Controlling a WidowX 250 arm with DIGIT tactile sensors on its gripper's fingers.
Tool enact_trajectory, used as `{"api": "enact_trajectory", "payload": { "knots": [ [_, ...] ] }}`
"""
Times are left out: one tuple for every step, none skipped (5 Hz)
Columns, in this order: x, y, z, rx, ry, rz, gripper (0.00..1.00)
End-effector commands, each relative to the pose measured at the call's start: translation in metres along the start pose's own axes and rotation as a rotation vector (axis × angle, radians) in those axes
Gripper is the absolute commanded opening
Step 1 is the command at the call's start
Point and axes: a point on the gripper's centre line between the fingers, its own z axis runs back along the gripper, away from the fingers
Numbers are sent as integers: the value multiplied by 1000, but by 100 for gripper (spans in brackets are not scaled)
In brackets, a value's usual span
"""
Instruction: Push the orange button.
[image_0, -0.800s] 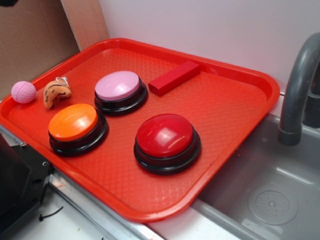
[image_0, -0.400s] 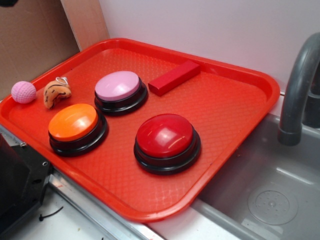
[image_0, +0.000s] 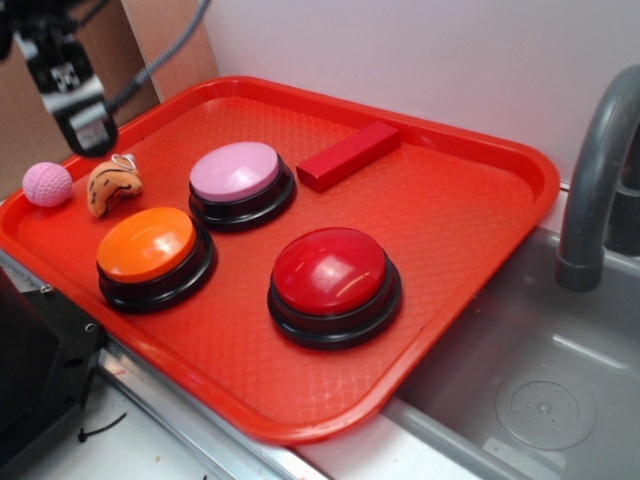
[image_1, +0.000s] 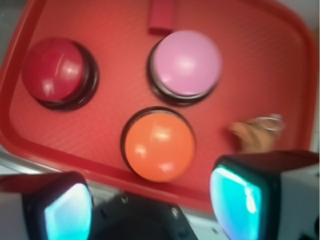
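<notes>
The orange button (image_0: 147, 245), a glossy orange dome on a black base, sits at the front left of the red tray (image_0: 450, 210). In the wrist view the orange button (image_1: 159, 145) lies just ahead of and between my fingers. My gripper (image_0: 85, 125) hangs high at the tray's far left corner, above and behind the button and not touching it. In the wrist view my gripper (image_1: 155, 205) is open and empty, with its pads wide apart.
A pink button (image_0: 236, 172) and a red button (image_0: 330, 272) stand on the tray, with a red block (image_0: 348, 155) behind them. A pink ball (image_0: 47, 184) and small plush toy (image_0: 113, 185) lie at the left. A sink (image_0: 540, 380) and faucet (image_0: 595, 170) are at the right. A black device (image_0: 35, 360) is at the front left.
My gripper has come into the exterior view at the top left, above the tray's corner. The buttons and other things have not moved.
</notes>
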Motion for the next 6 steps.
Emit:
{"api": "enact_trajectory", "payload": {
  "knots": [
    [6, 5, -52, -24, -63, -34, 100],
    [12, 2, -67, -9, -42, -52, 100],
    [17, 2, -73, 1, -48, -74, 100],
    [18, 5, -78, 5, -23, -79, 100],
    [15, 8, -85, 14, 26, -74, 100],
    [12, 14, -88, 6, 45, -59, 100]
  ]
}}
